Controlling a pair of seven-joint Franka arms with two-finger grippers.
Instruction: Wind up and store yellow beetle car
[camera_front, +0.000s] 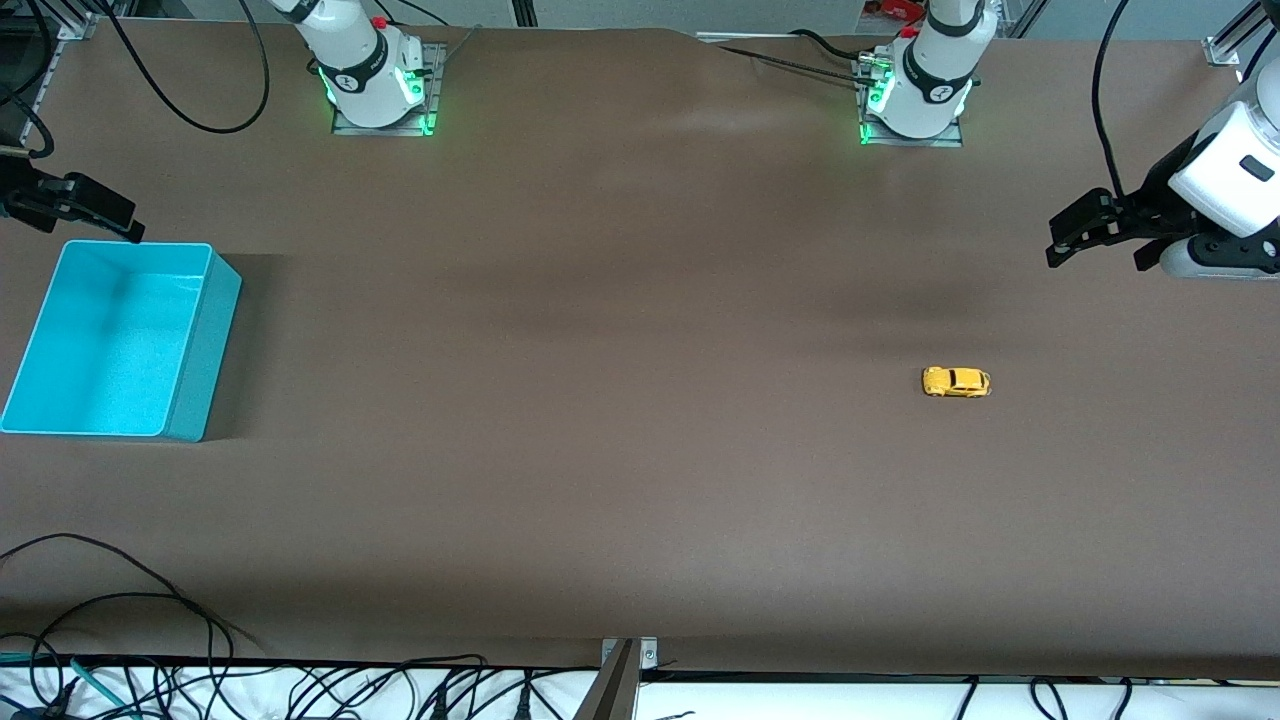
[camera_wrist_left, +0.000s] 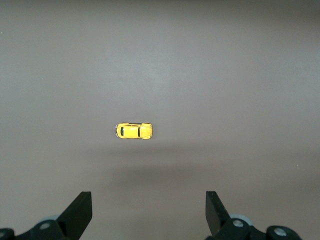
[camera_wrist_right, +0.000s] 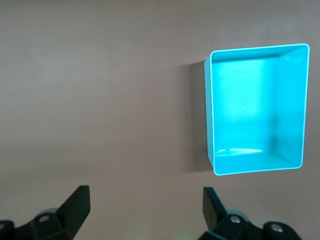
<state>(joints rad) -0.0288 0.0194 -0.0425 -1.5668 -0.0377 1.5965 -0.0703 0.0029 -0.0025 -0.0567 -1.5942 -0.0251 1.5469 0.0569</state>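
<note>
Yellow beetle car untouched on worktop; left gripper spread over worktop near it for pickup; right gripper spread, parked beside empty turquoise bin at right arm's end.

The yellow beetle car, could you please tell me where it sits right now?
The yellow beetle car sits on the bare table toward the left arm's end, well apart from the turquoise bin at the right arm's end; no gripper touches it.

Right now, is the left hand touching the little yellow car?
Apart. The left wrist view shows bare table between the open left hand and the car.
</note>
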